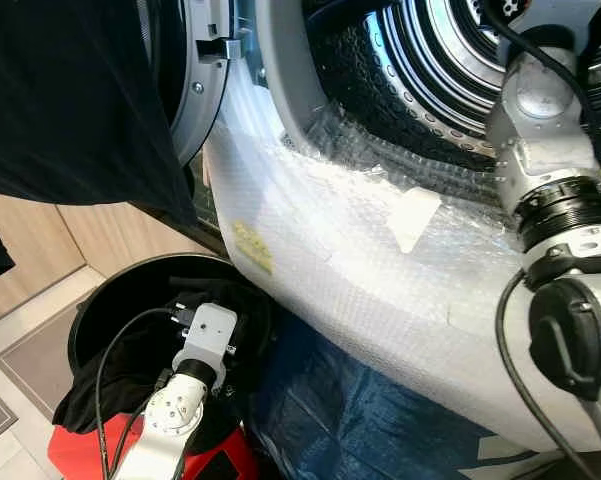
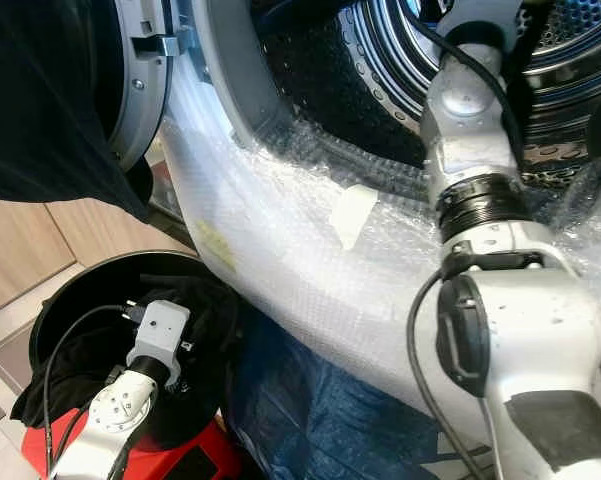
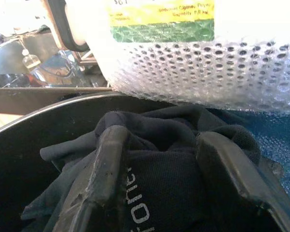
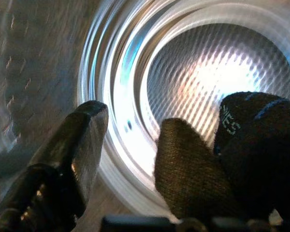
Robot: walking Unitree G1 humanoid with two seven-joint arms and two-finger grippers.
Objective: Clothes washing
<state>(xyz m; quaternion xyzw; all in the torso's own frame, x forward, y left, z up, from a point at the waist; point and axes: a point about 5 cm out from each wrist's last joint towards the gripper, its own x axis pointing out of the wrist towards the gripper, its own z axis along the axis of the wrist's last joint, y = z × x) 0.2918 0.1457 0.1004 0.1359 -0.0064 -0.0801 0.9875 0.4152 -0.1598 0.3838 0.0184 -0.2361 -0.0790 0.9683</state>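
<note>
R arm reaches into drum (image 4: 217, 72), gripper (image 4: 149, 159) fingers apart, dark cloth (image 4: 241, 159) draped on one. L gripper (image 3: 159, 193) down in bin (image 1: 110, 290), spread over black shirt (image 3: 154, 145), print "foner".

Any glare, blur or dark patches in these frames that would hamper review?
Right wrist view: the drum back is blown out by glare and its left side is smeared. Left wrist view: the fingers are soft, close to the lens. Eye views: the black garments in the basket lose detail.
</note>
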